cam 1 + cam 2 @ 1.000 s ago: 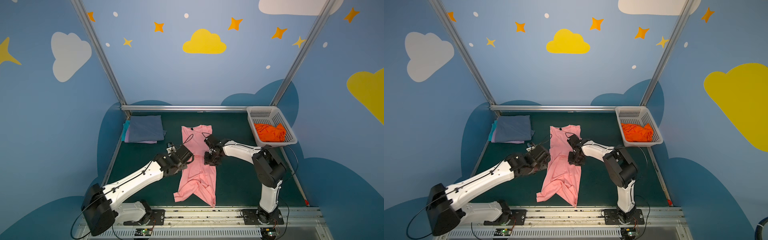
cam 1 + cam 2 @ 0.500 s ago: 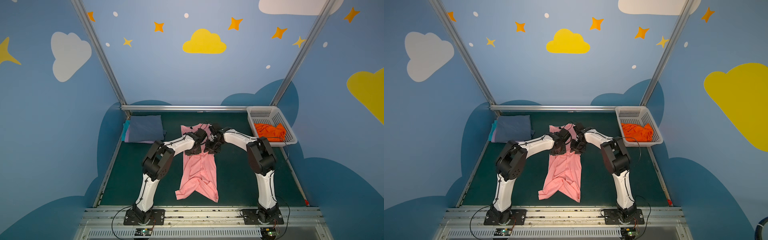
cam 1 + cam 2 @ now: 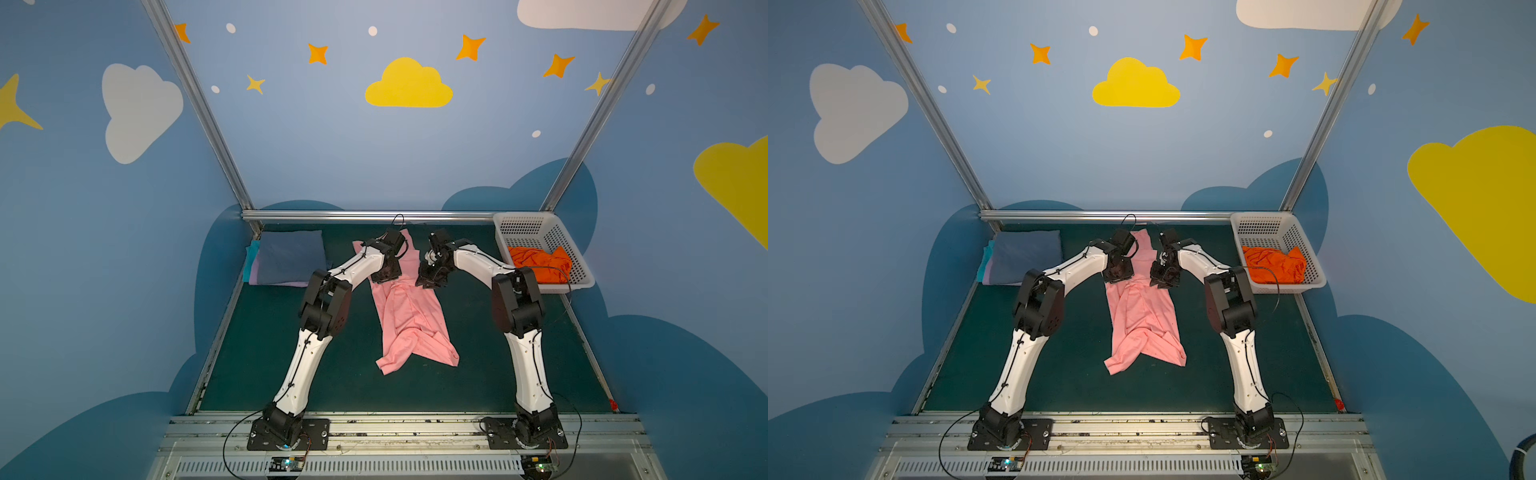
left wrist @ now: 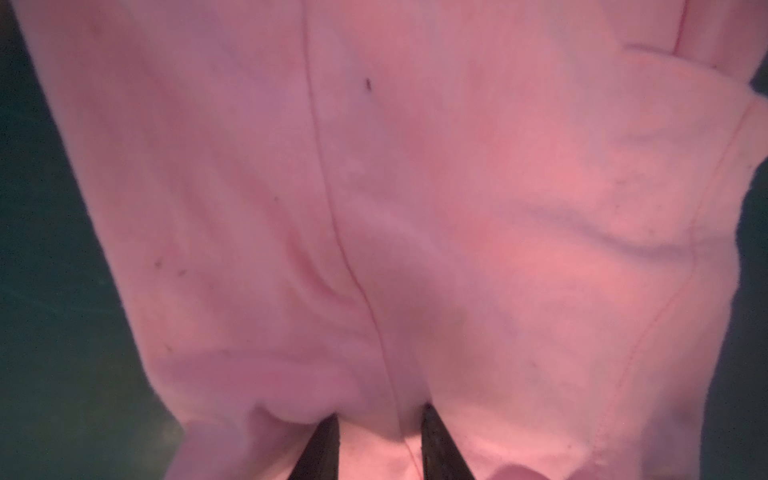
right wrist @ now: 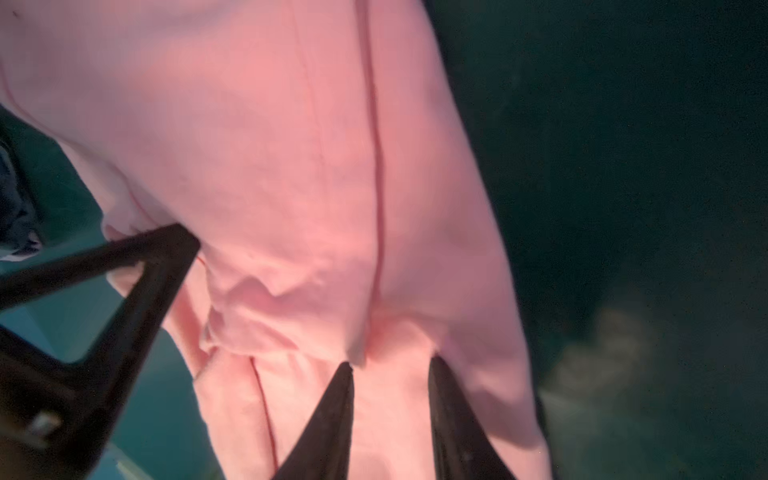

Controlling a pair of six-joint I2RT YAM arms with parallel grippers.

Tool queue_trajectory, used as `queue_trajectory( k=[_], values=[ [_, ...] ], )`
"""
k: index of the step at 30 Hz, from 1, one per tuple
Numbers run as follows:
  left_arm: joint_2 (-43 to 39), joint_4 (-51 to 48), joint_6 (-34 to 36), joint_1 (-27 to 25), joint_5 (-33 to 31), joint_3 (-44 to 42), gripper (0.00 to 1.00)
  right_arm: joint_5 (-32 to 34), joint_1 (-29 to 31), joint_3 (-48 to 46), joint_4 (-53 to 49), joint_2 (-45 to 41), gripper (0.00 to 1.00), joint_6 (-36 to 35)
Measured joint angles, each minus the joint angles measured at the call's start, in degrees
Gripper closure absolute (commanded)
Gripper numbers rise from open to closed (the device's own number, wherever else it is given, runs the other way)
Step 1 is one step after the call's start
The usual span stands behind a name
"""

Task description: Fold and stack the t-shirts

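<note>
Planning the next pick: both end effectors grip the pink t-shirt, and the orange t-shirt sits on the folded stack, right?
No: the orange t-shirt lies in the white basket, as both top views show. The pink t-shirt is not gripped either.

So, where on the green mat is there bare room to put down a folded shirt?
Bare mat lies left of the pink t-shirt, up to the left arm; more lies right of it, and near its hem. Crowded: the folded stack far left, the basket far right, the left claw and right claw at the shirt's top.
</note>
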Motion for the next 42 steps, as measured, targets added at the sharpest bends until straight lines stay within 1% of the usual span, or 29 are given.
queue_trajectory(
  k=[2, 4, 6, 8, 10, 14, 17, 21, 26, 27, 30, 36, 39, 42],
  values=[
    [-0.5, 0.5, 0.2, 0.0, 0.0, -0.9, 0.64, 2.8, 1.5, -7.1, 0.0, -6.9, 0.65, 0.1],
    [-1.9, 1.2, 0.2, -0.1, 0.0, -3.3, 0.62, 4.9, 3.5, -12.3, 0.3, -13.5, 0.62, 0.2],
    [-3.6, 1.4, 0.2, -0.1, 0.1, -6.0, 0.61, 6.6, 6.1, -15.1, 0.5, -19.0, 0.6, 0.1],
    [-5.3, 1.2, 0.2, -0.1, 0.1, -8.5, 0.6, 7.7, 8.7, -15.9, 0.9, -22.0, 0.58, -0.3],
    [-5.9, 0.9, 0.2, -0.1, 0.2, -9.4, 0.6, 8.2, 11.2, -16.0, 1.6, -22.4, 0.57, -1.1],
    [-5.9, 0.8, 0.2, -0.1, 0.2, -9.6, 0.6, 8.3, 14.4, -16.1, 1.9, -18.9, 0.55, -2.0],
    [-5.9, 0.8, 0.2, -0.1, 0.3, -9.6, 0.6, 8.3, 15.6, -16.3, 2.1, -15.7, 0.54, -2.2],
    [-5.9, 0.6, 0.2, 0.1, 0.5, -9.4, 0.6, 7.4, 16.2, -18.0, 2.8, -13.7, 0.55, -2.0],
    [-5.7, 0.0, 0.2, 0.5, 0.8, -8.9, 0.6, 5.9, 16.9, -21.0, 4.5, -13.4, 0.71, -1.1],
    [-5.4, -0.2, 0.2, 0.6, 0.9, -8.5, 0.6, 5.6, 17.0, -22.1, 5.1, -13.6, 0.77, -1.0],
    [-4.7, -0.6, 0.2, 0.8, 0.9, -7.3, 0.6, 4.7, 17.8, -25.9, 6.7, -16.5, 0.99, -0.4],
    [-3.3, -1.9, 0.4, 0.9, 0.8, -4.9, 0.6, 4.1, 22.4, -37.7, 6.8, -27.9, 1.0, 3.4],
    [-2.7, -2.4, 0.5, 0.9, 0.7, -4.0, 0.6, 5.0, 26.1, -43.8, 6.2, -35.2, 1.0, 5.9],
    [-2.2, -3.0, 0.5, 0.9, 0.6, -3.1, 0.6, 6.0, 30.7, -49.9, 5.9, -41.5, 1.0, 9.9]
  ],
)
